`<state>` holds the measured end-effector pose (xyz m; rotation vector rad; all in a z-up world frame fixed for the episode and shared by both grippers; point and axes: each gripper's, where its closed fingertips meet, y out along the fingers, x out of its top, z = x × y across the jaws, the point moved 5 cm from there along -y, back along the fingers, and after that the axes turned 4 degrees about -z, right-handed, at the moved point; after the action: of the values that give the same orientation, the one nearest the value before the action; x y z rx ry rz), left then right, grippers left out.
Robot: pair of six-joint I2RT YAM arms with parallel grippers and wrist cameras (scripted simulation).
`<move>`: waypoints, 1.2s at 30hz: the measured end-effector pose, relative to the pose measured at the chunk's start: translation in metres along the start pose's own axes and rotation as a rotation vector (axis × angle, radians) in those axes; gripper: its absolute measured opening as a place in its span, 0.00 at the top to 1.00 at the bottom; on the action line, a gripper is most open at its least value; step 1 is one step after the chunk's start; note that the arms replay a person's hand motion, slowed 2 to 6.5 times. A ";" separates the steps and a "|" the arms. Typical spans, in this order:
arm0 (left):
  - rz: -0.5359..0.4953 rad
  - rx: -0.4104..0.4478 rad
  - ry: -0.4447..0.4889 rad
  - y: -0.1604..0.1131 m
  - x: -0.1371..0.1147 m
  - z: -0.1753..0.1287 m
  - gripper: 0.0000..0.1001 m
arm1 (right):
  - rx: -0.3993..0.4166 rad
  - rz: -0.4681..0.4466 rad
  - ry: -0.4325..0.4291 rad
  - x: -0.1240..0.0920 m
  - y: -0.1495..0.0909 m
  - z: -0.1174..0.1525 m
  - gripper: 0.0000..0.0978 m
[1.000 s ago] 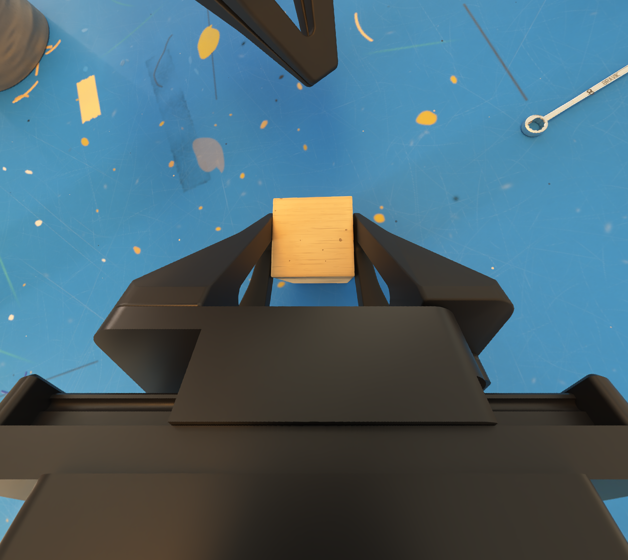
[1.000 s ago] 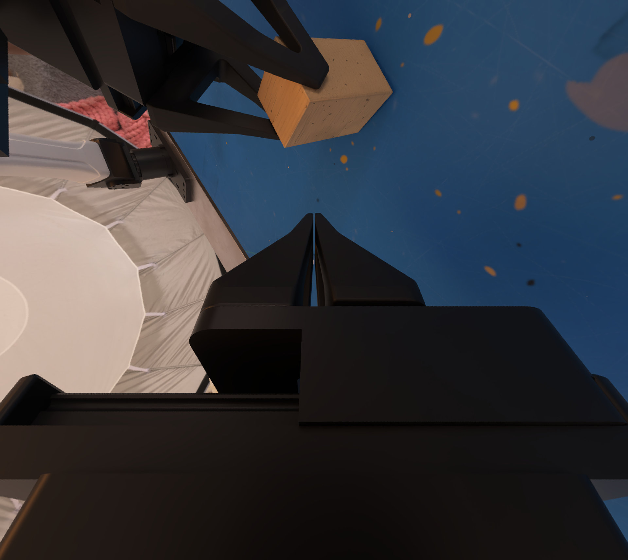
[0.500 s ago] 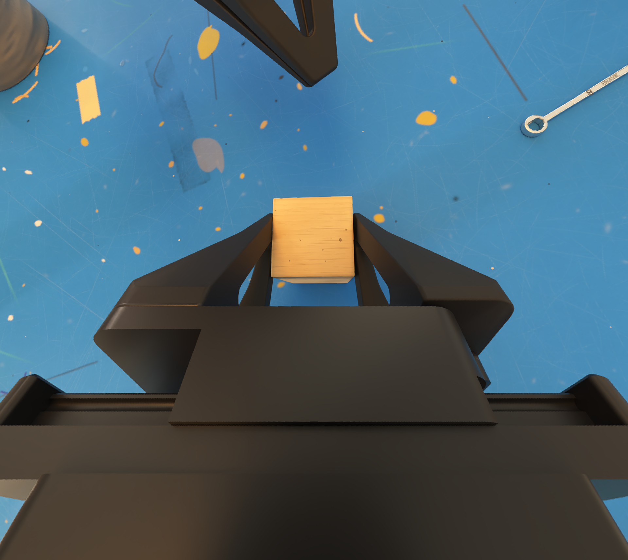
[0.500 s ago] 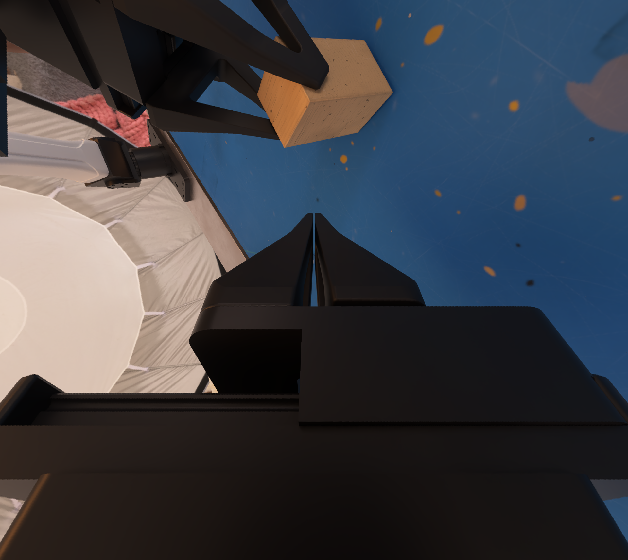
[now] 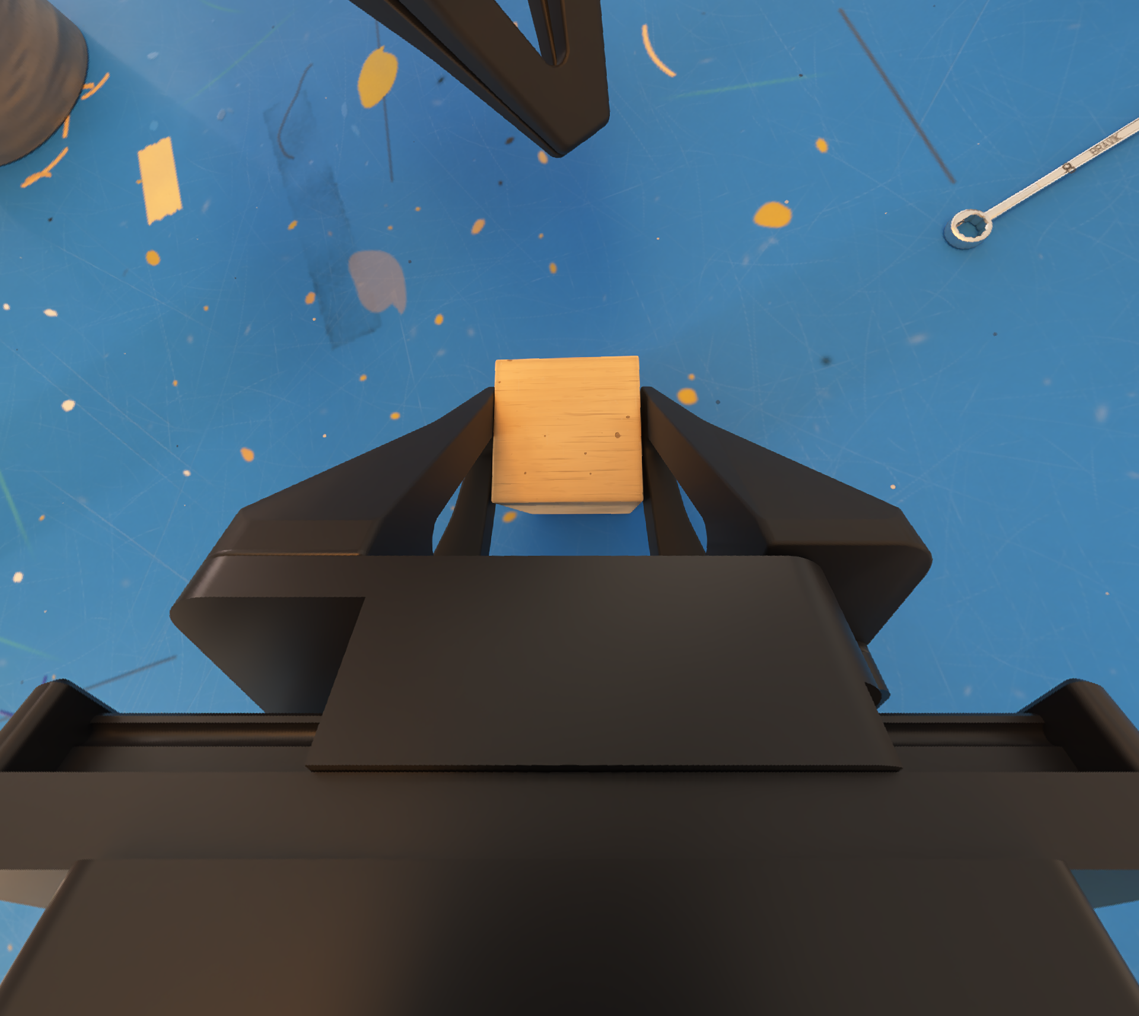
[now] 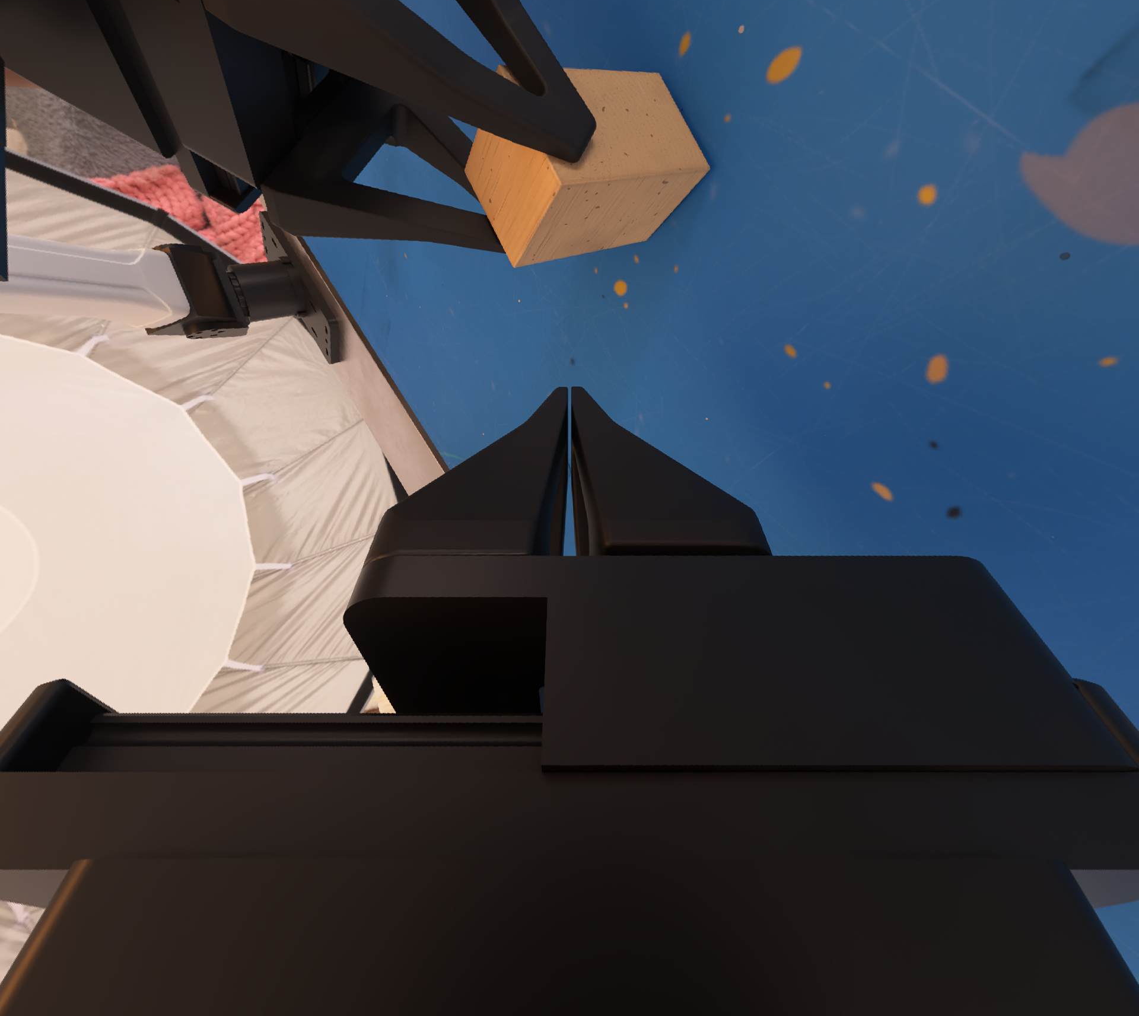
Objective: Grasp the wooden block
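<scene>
The wooden block [image 5: 567,432], a light tan cube, sits between the two black fingers of my left gripper [image 5: 567,395], which is shut on its left and right faces over the blue table [image 5: 801,432]. The right wrist view shows the same grip from the side: the block [image 6: 622,173] is clamped at the fingertips of the left gripper [image 6: 536,191]. I cannot tell whether the block touches the table. My right gripper [image 6: 568,392] is shut and empty, a short way from the block. Its closed fingers [image 5: 558,142] point down beyond the block.
A silver ring wrench [image 5: 1041,185] lies at the far right. A dark grey cylinder [image 5: 31,80] stands at the far left. The table's edge [image 6: 382,401] runs close to the left gripper, with a white fabric shade [image 6: 123,493] and a pink knit [image 6: 185,197] beyond it.
</scene>
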<state>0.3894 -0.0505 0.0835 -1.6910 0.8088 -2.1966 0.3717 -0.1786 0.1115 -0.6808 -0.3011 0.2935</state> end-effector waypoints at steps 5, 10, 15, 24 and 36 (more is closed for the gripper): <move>0.000 0.000 0.000 0.000 0.000 0.000 0.63 | -0.003 0.003 -0.005 0.000 0.000 0.000 0.99; 0.000 0.000 0.000 0.000 0.000 0.000 0.63 | -0.004 0.005 -0.007 0.000 0.000 0.000 0.99; 0.000 0.000 0.000 0.000 0.000 0.000 0.63 | -0.005 0.006 -0.008 0.000 0.000 0.000 0.99; -0.001 0.000 0.000 0.000 0.000 0.000 0.63 | -0.007 0.008 -0.010 0.000 0.000 0.000 0.99; -0.001 -0.001 0.000 0.000 0.000 0.000 0.63 | -0.013 0.010 -0.015 0.000 0.000 0.000 0.99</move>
<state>0.3892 -0.0506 0.0834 -1.6920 0.8090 -2.1972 0.3719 -0.1780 0.1115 -0.6931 -0.3139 0.3069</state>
